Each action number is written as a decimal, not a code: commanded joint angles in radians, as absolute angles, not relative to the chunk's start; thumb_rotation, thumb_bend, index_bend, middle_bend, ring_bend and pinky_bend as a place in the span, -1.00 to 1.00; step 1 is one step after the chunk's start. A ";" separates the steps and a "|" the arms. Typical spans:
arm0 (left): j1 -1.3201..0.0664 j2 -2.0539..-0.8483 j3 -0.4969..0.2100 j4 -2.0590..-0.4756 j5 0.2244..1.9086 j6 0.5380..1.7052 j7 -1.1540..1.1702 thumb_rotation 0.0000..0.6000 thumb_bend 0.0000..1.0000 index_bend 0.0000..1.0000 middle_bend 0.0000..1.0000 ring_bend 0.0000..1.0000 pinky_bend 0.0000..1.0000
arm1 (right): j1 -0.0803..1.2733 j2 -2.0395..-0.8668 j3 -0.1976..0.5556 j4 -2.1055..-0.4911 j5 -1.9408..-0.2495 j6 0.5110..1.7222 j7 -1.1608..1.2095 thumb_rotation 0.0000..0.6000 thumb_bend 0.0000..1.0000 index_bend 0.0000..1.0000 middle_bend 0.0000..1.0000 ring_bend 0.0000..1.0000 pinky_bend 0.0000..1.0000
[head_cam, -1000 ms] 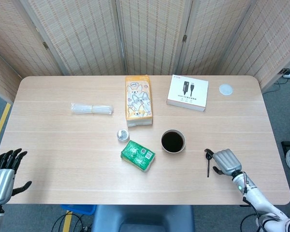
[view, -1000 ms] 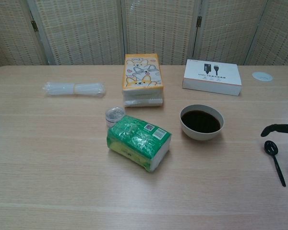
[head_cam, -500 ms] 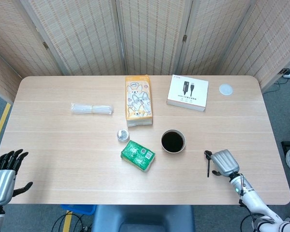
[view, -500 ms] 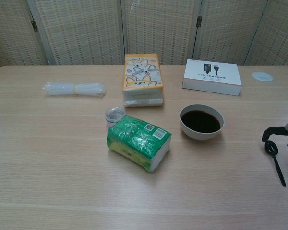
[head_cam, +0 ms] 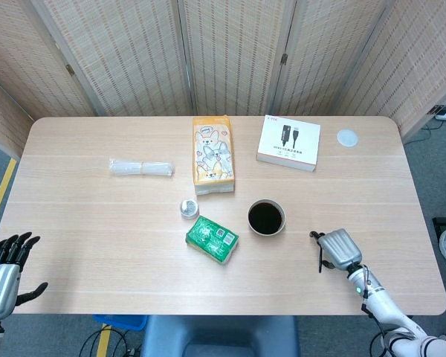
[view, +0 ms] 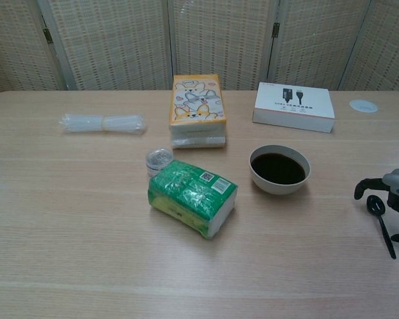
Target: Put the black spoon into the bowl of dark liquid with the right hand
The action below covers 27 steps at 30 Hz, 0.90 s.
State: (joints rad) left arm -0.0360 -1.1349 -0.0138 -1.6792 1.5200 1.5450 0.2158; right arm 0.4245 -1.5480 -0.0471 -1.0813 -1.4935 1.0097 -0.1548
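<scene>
The black spoon (view: 382, 224) lies flat on the table, right of the white bowl of dark liquid (view: 279, 169), its head toward the back. In the head view the spoon (head_cam: 320, 256) shows as a thin dark line beside my right hand (head_cam: 338, 249). That hand (view: 394, 193) hovers over the spoon with its dark fingers arched down on either side; the spoon still rests on the wood and nothing is gripped. The bowl (head_cam: 267, 217) stands a short way to the hand's left. My left hand (head_cam: 4, 269) hangs off the table's near left corner, fingers spread and holding nothing.
A green packet (view: 192, 197) and a small clear cup (view: 159, 159) sit left of the bowl. Behind them are an orange tissue pack (view: 197, 107), a white box (view: 293, 106), a clear plastic bundle (view: 103, 123) and a small white disc (view: 363, 105).
My right hand has crept left and a little forward, coming over the spoon's head. The spoon, the bowl and the left hand have hardly moved.
</scene>
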 commanded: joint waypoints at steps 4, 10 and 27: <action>-0.035 -1.137 -0.014 -1.673 1.519 1.544 0.208 1.00 -0.73 -0.64 -0.71 -0.76 -0.69 | 0.434 -1.560 -0.041 -1.072 -1.489 0.995 -0.154 1.00 -0.79 -0.38 0.79 1.00 1.00; -0.031 -1.138 -0.013 -1.665 1.515 1.543 0.202 1.00 -0.73 -0.64 -0.71 -0.76 -0.69 | 0.447 -1.575 -0.027 -1.059 -1.483 0.986 -0.152 1.00 -0.78 -0.37 0.79 1.00 1.00; -0.027 -1.144 -0.014 -1.640 1.501 1.535 0.193 1.00 -0.73 -0.64 -0.71 -0.76 -0.69 | 0.510 -1.613 0.023 -1.038 -1.456 0.940 -0.162 1.00 -0.76 -0.35 0.79 1.00 1.00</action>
